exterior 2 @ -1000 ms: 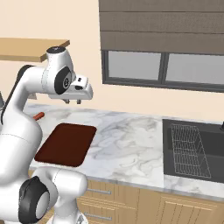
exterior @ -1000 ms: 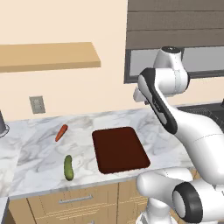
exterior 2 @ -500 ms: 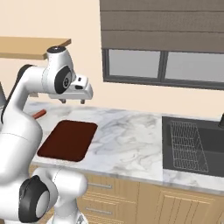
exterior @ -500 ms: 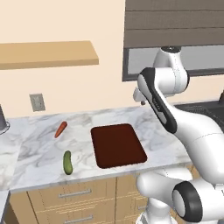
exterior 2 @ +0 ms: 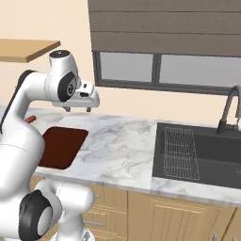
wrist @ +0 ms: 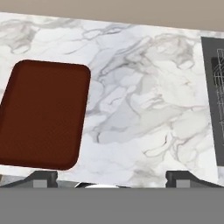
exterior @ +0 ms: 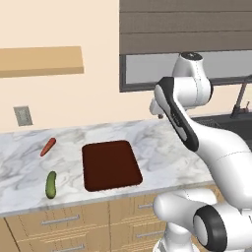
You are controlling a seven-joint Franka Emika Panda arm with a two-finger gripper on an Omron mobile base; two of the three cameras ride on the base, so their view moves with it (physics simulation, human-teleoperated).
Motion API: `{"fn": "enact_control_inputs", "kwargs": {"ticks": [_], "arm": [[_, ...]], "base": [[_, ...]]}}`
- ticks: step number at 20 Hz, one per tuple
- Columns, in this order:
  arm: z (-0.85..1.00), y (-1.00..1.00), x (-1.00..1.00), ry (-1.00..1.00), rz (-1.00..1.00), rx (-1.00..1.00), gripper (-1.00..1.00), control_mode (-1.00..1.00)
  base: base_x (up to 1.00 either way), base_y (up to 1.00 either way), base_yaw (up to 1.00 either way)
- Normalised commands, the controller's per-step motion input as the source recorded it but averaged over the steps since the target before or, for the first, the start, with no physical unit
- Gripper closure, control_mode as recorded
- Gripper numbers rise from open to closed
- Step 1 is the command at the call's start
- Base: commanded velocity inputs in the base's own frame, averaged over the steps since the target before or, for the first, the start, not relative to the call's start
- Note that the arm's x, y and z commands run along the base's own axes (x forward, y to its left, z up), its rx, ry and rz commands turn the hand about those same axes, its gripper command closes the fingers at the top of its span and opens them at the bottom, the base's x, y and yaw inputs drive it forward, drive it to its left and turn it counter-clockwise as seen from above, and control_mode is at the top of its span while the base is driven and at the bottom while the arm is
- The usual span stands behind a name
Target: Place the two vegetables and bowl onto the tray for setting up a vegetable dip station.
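Our pincer hangs wide and empty, high in the frame; the carrot and cucumber lie left of the bare tray, and either could roll from a skewed pinch.

White-grey marbled table running along the wall. Dark reddish-brown tray lying flat on it, nothing sitting on the tray. Carrot lying left of the tray, toward the wall. Cucumber lying left of the tray, nearer the front edge, apart from the carrot.
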Motion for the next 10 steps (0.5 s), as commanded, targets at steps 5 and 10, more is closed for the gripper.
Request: {"fn": "enact_control_inputs", "kwargs": {"ticks": [5, 10], "arm": [[0.0, 0.0, 0.0, 0.0, 0.0, 0.0, -1.0, 1.0], [0.0, 0.0, 0.0, 0.0, 0.0, 0.0, -1.0, 1.0]], "base": [[-0.12, -0.62, 0.0], [-0.17, -0.63, 0.0]]}}
